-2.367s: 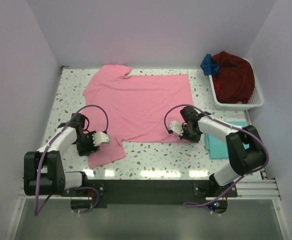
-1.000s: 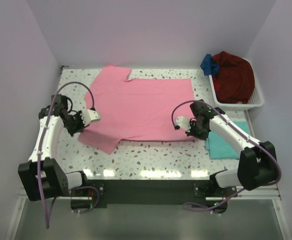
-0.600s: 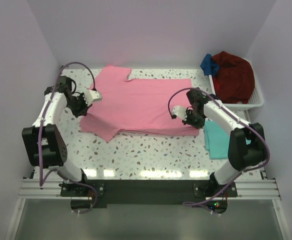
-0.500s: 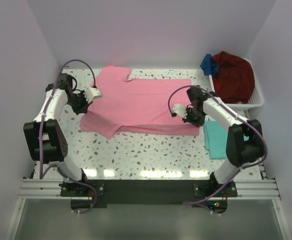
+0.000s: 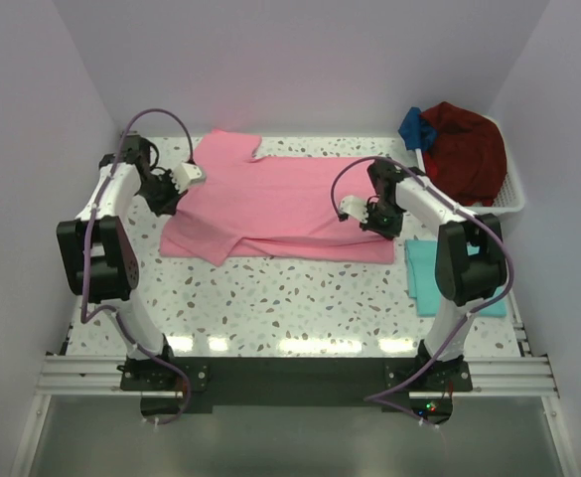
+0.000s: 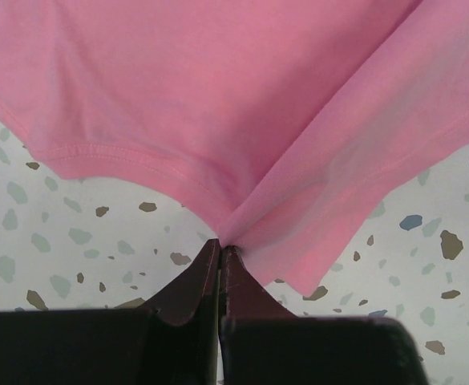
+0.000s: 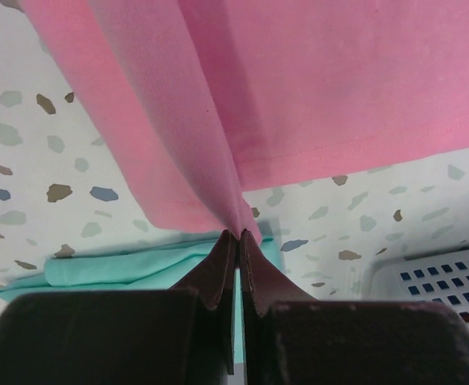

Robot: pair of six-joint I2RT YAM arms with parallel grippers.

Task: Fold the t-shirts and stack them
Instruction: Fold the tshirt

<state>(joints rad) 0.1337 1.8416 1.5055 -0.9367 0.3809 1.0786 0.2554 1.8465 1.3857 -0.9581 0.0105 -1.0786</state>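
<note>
The pink t-shirt lies spread on the speckled table, its near part doubled back over itself. My left gripper is shut on the shirt's left edge; the left wrist view shows the cloth pinched at the gripper. My right gripper is shut on the right edge, with pink cloth drawn up into the gripper. A folded teal t-shirt lies at the right, just beneath the right gripper in its wrist view.
A white basket at the back right holds a dark red garment and a blue one; its wall shows in the right wrist view. Purple walls close in the table on three sides.
Both grippers have carried the shirt's near edge away from the bases toward the back, folding it over the rest. Both arms now stretch farther out.
</note>
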